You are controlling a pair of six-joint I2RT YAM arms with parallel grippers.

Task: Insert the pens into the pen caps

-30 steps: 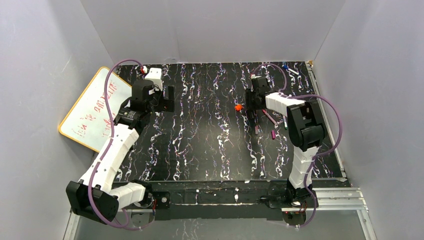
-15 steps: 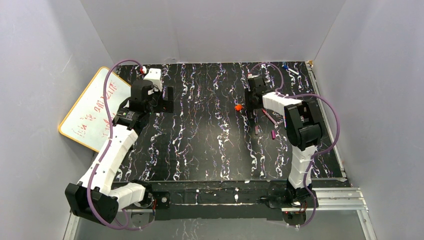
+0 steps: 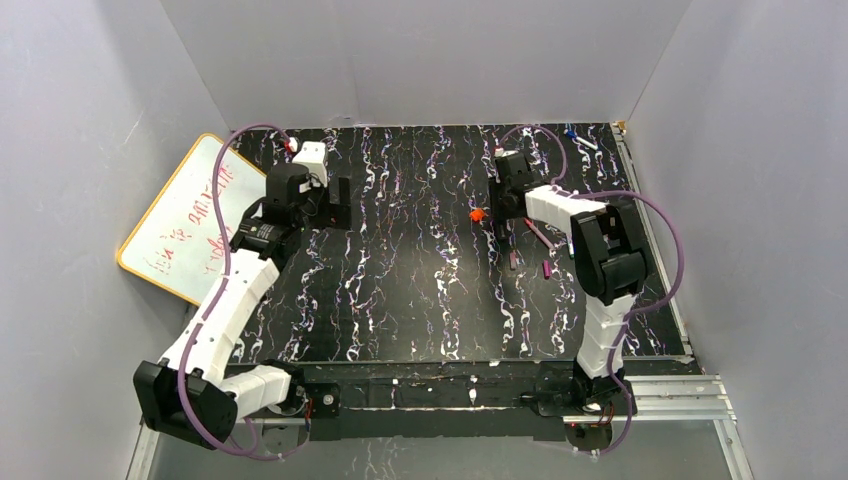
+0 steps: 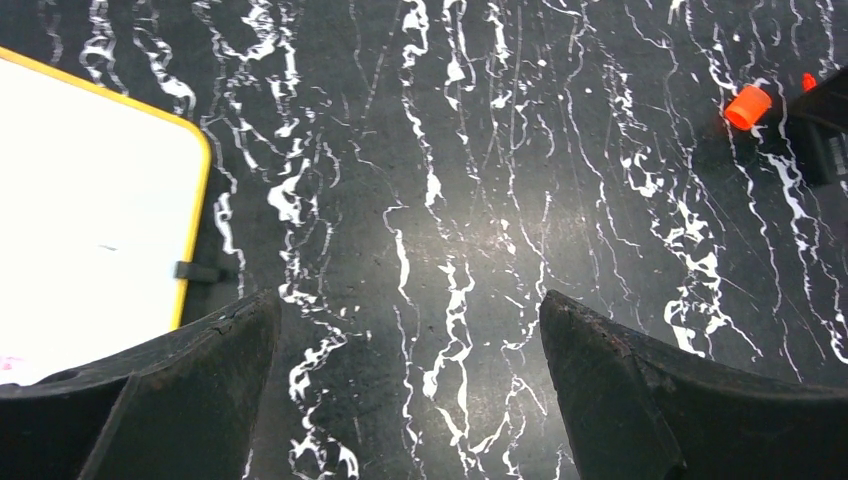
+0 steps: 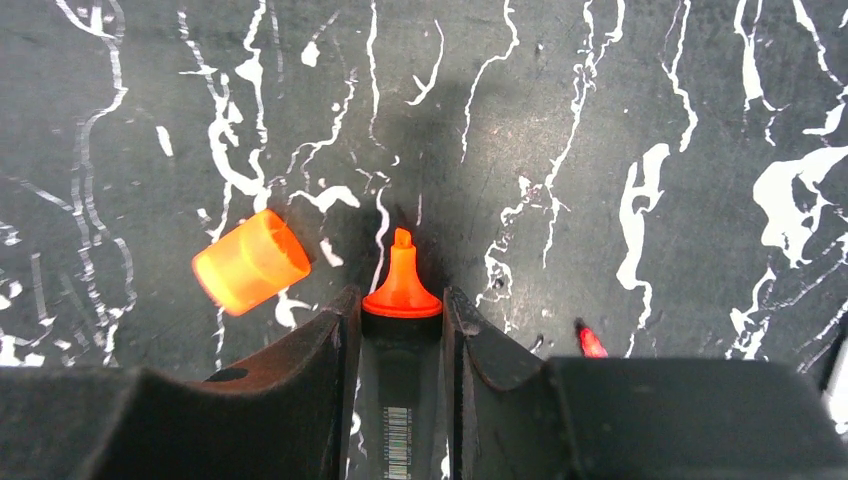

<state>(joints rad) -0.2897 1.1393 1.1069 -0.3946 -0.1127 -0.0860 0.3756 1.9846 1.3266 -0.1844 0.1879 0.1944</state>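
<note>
The only print on show was a small barcode label [image 5: 398, 440] on the barrel of the black pen [image 5: 400, 385], its bars too fine to read. The yellow-framed whiteboard [image 3: 185, 215] at the tabletop's left edge carried red handwriting that could not be made out.

The right gripper [image 5: 400, 298] had its fingers drawn narrow and clamped on that pen. The red-orange tip poked out just past the fingertips, over the far middle of the black, white-veined tabletop [image 3: 400, 300]. The orange cap [image 5: 250, 261] lay on its side just beside the tip, on the side toward the left arm. It did not touch the tip, and only bare tabletop lay between them.

The left gripper [image 4: 405, 300] hung with its fingers wide and nothing between them, near the far left corner and close to a white block [image 3: 311, 157].

Toward the right edge, a magenta pen [image 3: 538, 232] lay partly under the right arm's forearm. Two short magenta caps [image 3: 513, 260] lay loose on the near side of it. At the far right corner sat small blue and white pieces [image 3: 578, 138], too small to identify.
</note>
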